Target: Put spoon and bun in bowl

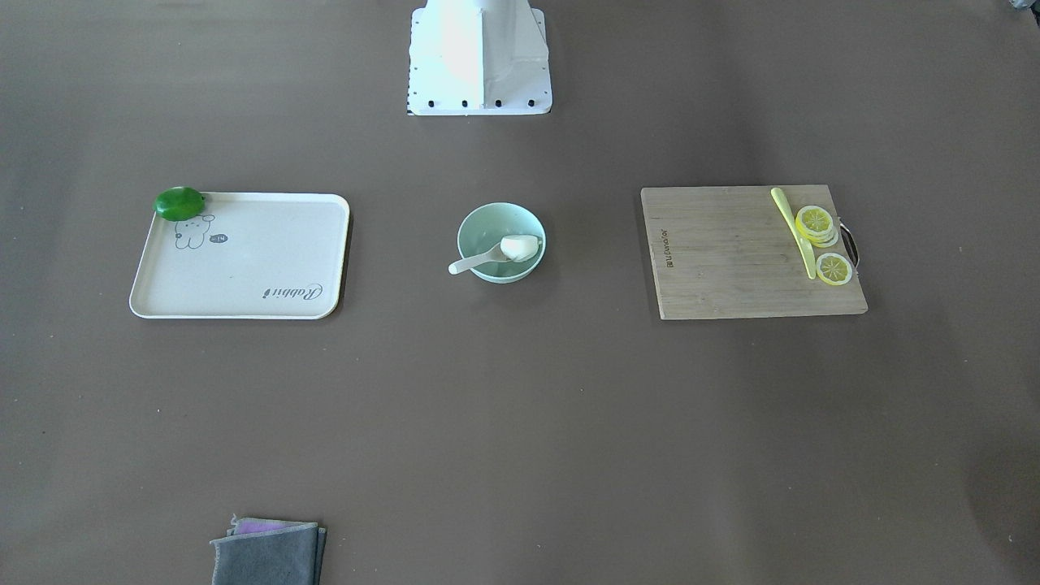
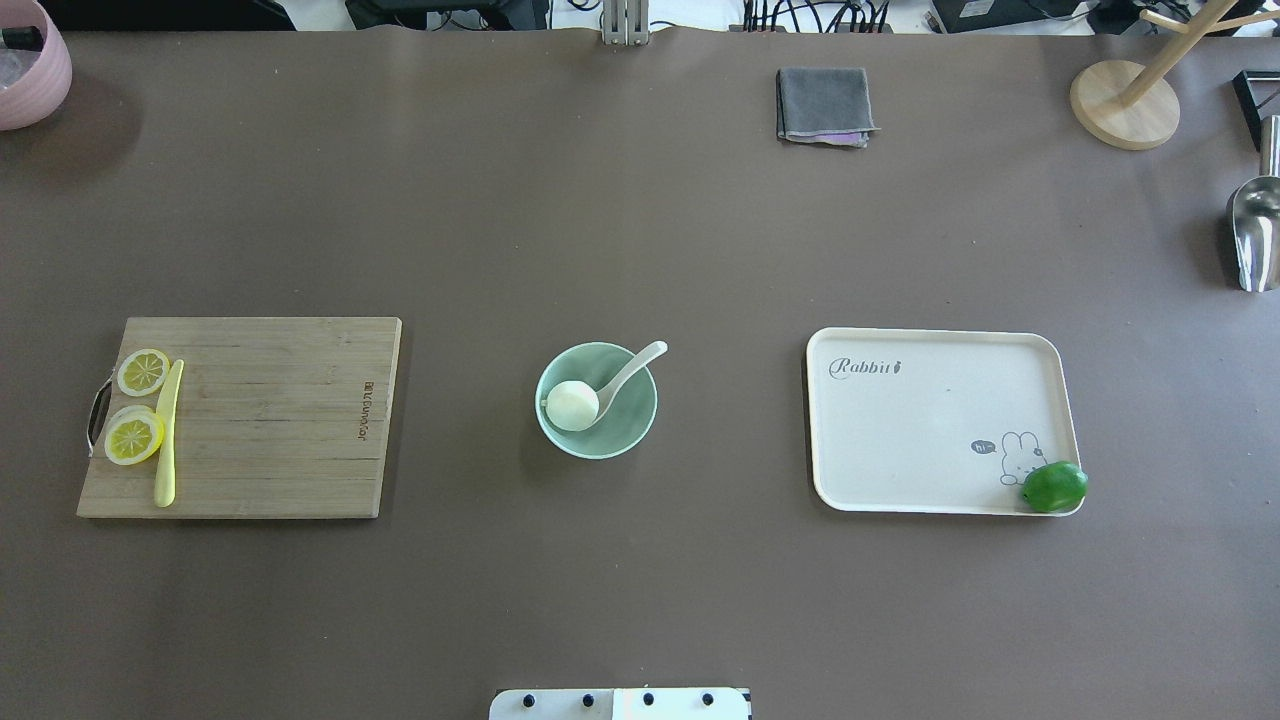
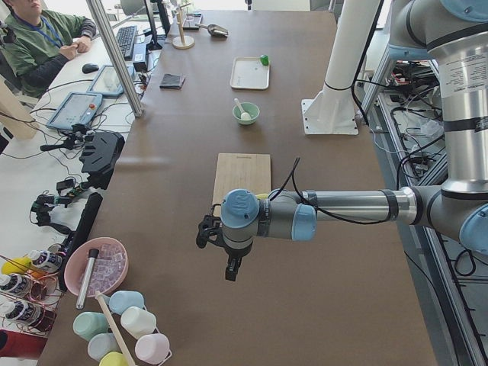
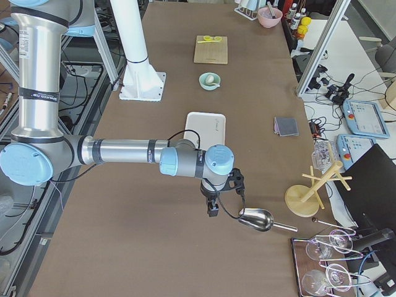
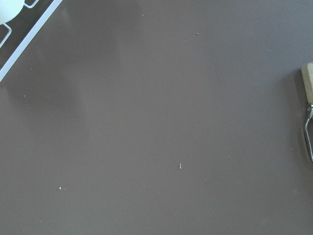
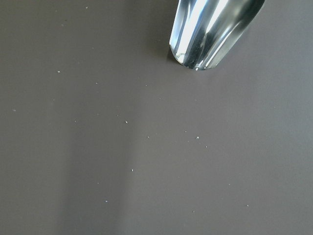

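The mint-green bowl stands at the table's middle, also in the front-facing view. The white spoon lies in it, its handle sticking out over the rim. The white bun sits inside the bowl at the spoon's scoop, also in the front-facing view. My left gripper hangs over bare table far from the bowl, beyond the cutting board. My right gripper hangs beyond the tray, beside a metal scoop. I cannot tell whether either is open or shut.
A wooden cutting board with lemon slices and a yellow-green knife lies on the left. A cream tray with a green fruit lies on the right. A grey cloth, metal scoop and wooden stand are further off.
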`<state>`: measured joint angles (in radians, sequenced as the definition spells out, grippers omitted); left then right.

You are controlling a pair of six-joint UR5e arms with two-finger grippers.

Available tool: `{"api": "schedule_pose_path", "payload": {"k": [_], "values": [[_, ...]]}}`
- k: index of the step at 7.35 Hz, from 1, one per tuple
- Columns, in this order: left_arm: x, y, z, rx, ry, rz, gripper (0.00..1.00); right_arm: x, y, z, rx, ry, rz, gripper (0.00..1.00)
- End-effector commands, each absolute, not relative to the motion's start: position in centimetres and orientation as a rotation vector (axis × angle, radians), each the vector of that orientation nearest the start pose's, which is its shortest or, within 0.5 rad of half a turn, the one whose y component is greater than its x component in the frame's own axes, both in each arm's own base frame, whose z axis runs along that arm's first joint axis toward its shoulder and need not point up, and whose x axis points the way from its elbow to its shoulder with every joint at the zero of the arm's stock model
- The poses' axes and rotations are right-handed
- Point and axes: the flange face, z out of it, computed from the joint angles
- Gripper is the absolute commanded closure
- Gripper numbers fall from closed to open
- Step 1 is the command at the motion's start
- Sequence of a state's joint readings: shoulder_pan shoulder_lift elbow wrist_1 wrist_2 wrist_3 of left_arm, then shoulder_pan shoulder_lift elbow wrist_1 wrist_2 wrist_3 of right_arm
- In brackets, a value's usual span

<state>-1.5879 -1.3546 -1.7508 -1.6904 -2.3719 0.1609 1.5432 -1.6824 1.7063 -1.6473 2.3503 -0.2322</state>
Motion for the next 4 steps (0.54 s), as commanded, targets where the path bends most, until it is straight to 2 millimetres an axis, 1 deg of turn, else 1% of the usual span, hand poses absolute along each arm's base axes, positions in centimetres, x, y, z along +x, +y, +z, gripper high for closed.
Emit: {"api": "schedule_pose_path", "payload": {"k": [1, 2, 4], "values": [[-6.92, -40.27, 65.5, 0.163, 0.79, 0.174, 0.02, 4.98, -43.31, 64.85, 0.03, -0.805, -0.217, 0.0], [-6.93, -40.34, 65.53, 0.163, 0.788, 0.174, 0.02, 4.9, -42.72, 65.25, 0.021, -0.819, -0.212, 0.0], [-6.93, -40.29, 65.44, 0.164, 0.788, 0.174, 0.02, 4.91, -42.34, 65.58, 0.014, -0.82, -0.209, 0.0]]}}
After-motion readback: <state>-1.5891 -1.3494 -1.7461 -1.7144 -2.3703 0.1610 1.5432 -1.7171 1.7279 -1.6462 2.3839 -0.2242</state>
